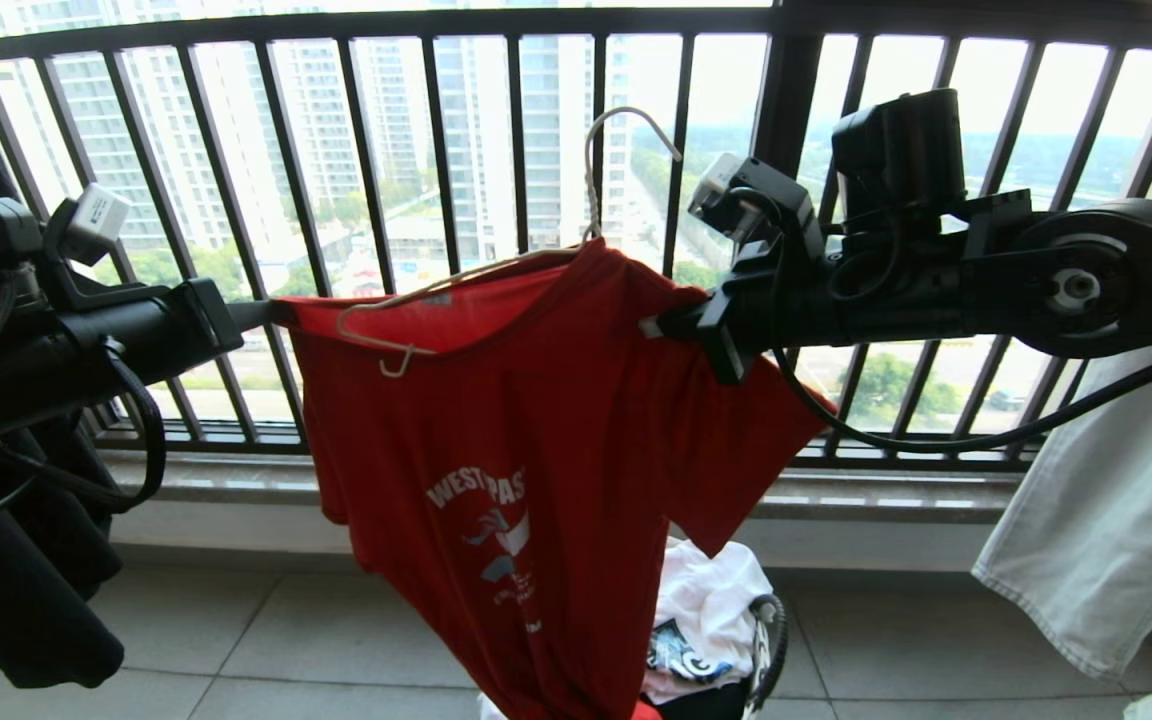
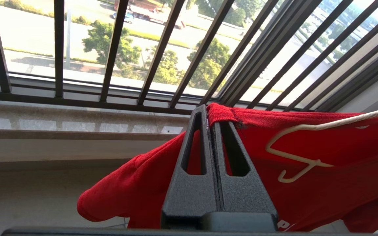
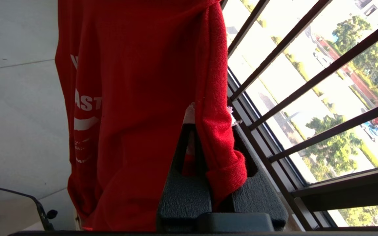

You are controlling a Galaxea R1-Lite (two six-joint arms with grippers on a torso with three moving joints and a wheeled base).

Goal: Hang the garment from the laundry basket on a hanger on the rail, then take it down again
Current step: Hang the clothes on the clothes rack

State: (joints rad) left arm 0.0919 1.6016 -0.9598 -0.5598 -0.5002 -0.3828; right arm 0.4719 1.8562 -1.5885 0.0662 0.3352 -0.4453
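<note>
Balcony with a tiled floor (image 1: 336, 630) and a black barred window railing (image 1: 436, 150) across the upper frame. At centre, the red garment (image 1: 536, 420) is held spread between two grippers: the left gripper (image 1: 261, 315), at centre left, is clamped on one edge, and the right gripper (image 1: 661, 325), right of centre, is clamped on the other. The cream-white hanger (image 1: 496, 270) lies partly inside the neckline with its hook rising above; the laundry basket (image 1: 766, 640) stands at lower centre.
</note>
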